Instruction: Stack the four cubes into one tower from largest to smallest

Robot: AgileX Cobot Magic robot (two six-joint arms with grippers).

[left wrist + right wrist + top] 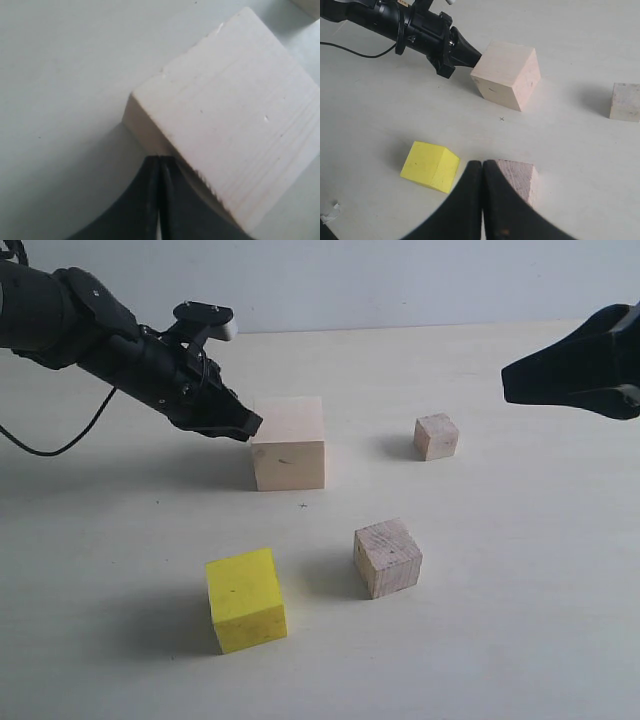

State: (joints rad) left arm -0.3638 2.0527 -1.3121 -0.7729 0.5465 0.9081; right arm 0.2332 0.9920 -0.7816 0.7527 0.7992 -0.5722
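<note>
- All four cubes were found standing apart on the table [520, 640], none stacked.
- The largest cube [289, 445], pale wood, was taken as reference.
- The yellow cube [245, 598] was seen nearer the exterior camera than the reference and slightly to its left.
- The medium cube [388, 557], grainy, was seen nearer the camera and to the right of the reference.
- The smallest cube [437, 436] was seen to the right of the reference, well apart from it.
- The left gripper [250, 425] was seen with its jaws pressed together, gripping nothing. Its tip was at the reference's upper left edge, and contact looked likely.
- The right gripper [510, 380] was closed and empty, well to the right of the reference and off the table.
- A small cross mark [303, 506] was noted on the table just in front of the reference.
- Left wrist view only: the grain lines on the reference's top face and the closed tips meeting at its edge were shown.
- Right wrist view only: a white scrap [329, 212] was shown on the table, far from the reference and beyond the yellow cube.
</note>
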